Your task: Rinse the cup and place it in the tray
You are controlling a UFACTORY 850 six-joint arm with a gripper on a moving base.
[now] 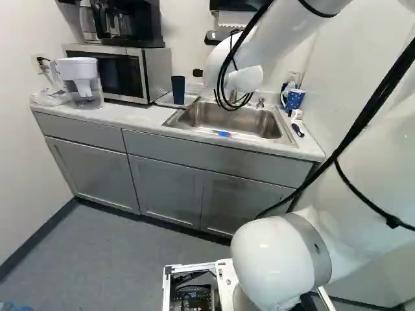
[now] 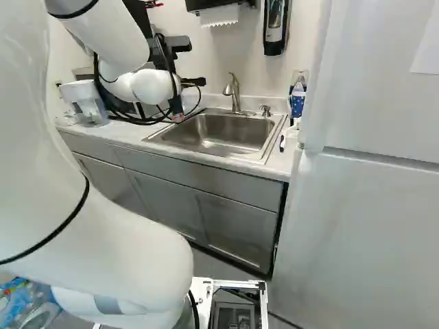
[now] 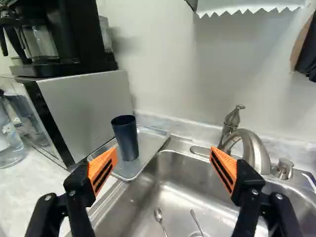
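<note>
The gripper (image 2: 178, 106) stands wide apart, with nothing between its orange pads (image 3: 102, 170). The cup (image 3: 126, 138), dark blue, stands upright in the tray (image 3: 149, 144), ahead of the gripper and close to the line of one pad; in the left base view it is at upper middle, beside the microwave (image 3: 84, 111). The shallow metal tray lies between the microwave and the sink (image 3: 170, 185), near the sink's rim. Past the other finger, the faucet (image 3: 254, 148) arches over the sink, with a small pump (image 3: 284, 169) beside it. Two pieces of cutlery (image 3: 159, 216) lie in the basin below and between the fingers.

A black coffee maker (image 3: 61, 37) sits on top of the microwave, and a water pitcher (image 1: 82, 84) stands at the upper left of the left base view. At that view's upper right, a dotted blue mug (image 1: 294, 99) is near the sink's corner. Upper middle in the right base view, a towel dispenser (image 2: 219, 15) and a black soap dispenser (image 2: 275, 27) hang on the wall (image 2: 240, 55).

The pale counter (image 1: 123, 116) runs above grey cabinets (image 1: 162, 188). A tall white fridge (image 2: 370, 226) fills the right of the right base view, and grey floor (image 1: 104, 259) spreads across the lower left of the left one.
</note>
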